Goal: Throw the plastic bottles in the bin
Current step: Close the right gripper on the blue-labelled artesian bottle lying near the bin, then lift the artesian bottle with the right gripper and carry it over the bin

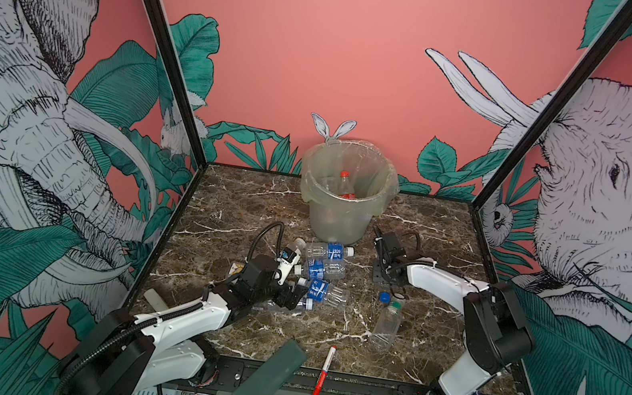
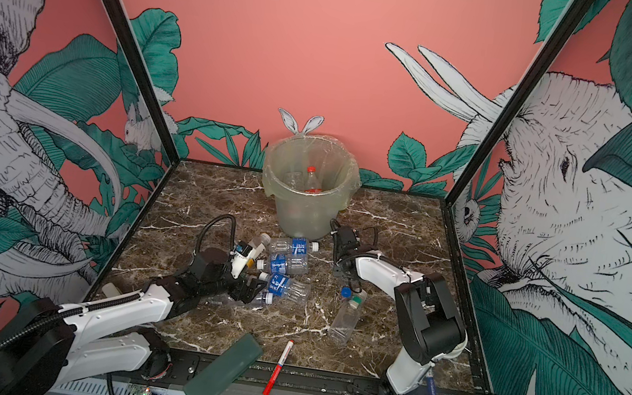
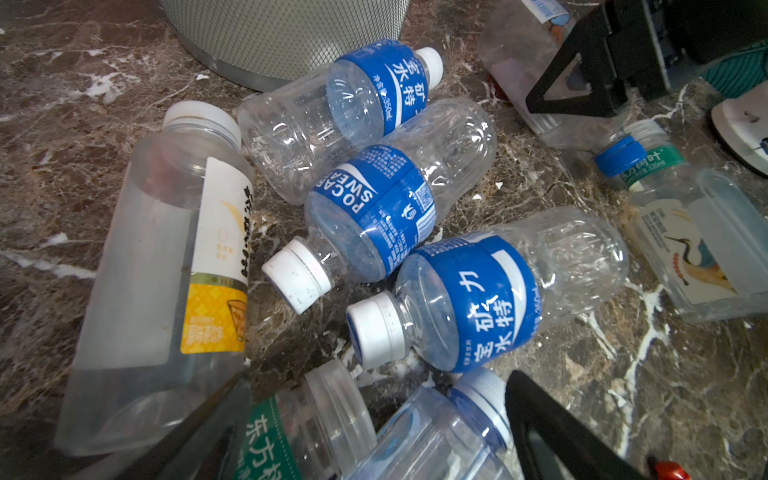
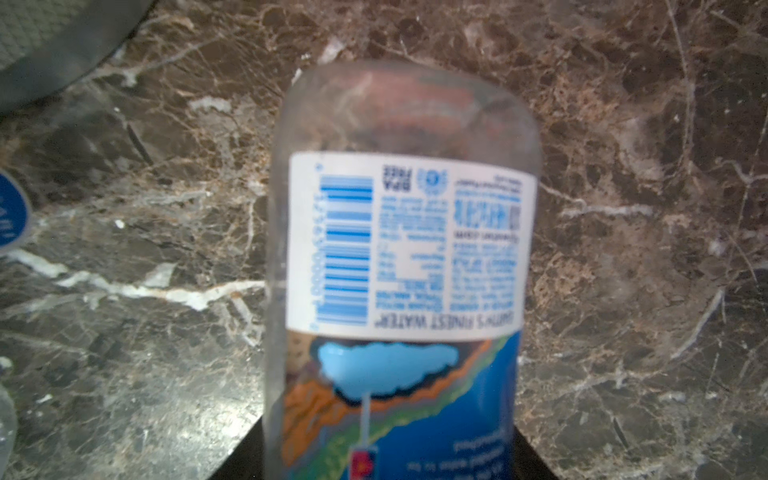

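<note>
Bin (image 1: 346, 194): upright at the far middle of the table (image 1: 423, 348), bag-lined, a red-capped bottle (image 1: 344, 181) inside.
Blue-labelled bottles (image 3: 374, 208): three, lying side by side in front of the bin.
Left gripper (image 1: 294, 297): jaws spread wide, low over the nearest bottles of that cluster.
Right gripper (image 1: 384, 269): pinching a clear bottle (image 4: 403, 249) with a white-and-blue label, near the bin's base.
Marker (image 1: 323, 374): at the front edge.

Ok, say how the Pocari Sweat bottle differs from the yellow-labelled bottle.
The Pocari Sweat bottle is clear and ribbed; the yellow-labelled bottle is frosted and smooth. The Pocari Sweat bottle has a blue label and narrow cap; the yellow-labelled bottle a white-and-yellow label and wide cap. Both lie sideways on the marble table.
</note>
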Controlling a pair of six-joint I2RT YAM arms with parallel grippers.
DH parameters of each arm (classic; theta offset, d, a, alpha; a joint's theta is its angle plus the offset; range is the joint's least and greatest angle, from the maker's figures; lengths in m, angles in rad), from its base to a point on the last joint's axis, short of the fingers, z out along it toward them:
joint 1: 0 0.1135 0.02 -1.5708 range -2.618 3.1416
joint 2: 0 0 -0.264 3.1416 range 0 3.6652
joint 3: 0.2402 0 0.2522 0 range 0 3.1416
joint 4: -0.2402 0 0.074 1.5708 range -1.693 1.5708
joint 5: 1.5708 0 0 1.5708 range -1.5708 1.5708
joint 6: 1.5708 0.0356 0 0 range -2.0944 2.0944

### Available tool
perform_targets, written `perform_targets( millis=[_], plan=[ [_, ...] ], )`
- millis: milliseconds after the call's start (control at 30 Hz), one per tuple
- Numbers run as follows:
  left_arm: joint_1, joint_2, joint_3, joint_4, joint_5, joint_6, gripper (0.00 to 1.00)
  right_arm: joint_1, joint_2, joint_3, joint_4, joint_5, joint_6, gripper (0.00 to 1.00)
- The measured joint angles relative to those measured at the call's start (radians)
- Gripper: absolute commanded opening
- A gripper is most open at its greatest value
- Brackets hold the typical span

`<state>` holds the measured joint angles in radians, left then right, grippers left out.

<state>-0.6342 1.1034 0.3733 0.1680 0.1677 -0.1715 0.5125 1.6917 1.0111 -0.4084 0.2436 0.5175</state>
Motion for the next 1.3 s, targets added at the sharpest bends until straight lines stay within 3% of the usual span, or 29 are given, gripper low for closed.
perform_targets(
  millis=[467,1300],
  plan=[
    [0.0,0.006,0.0,0.0,-0.003,0.0,0.96,0.022,-0.159,-0.033,0.044,-0.015,-0.005,0.48],
    [0.0,0.017,0.004,0.003,-0.003,0.0,0.96,0.325,-0.678,-0.373,0.246,0.161,-0.11,0.49]
  ],
)
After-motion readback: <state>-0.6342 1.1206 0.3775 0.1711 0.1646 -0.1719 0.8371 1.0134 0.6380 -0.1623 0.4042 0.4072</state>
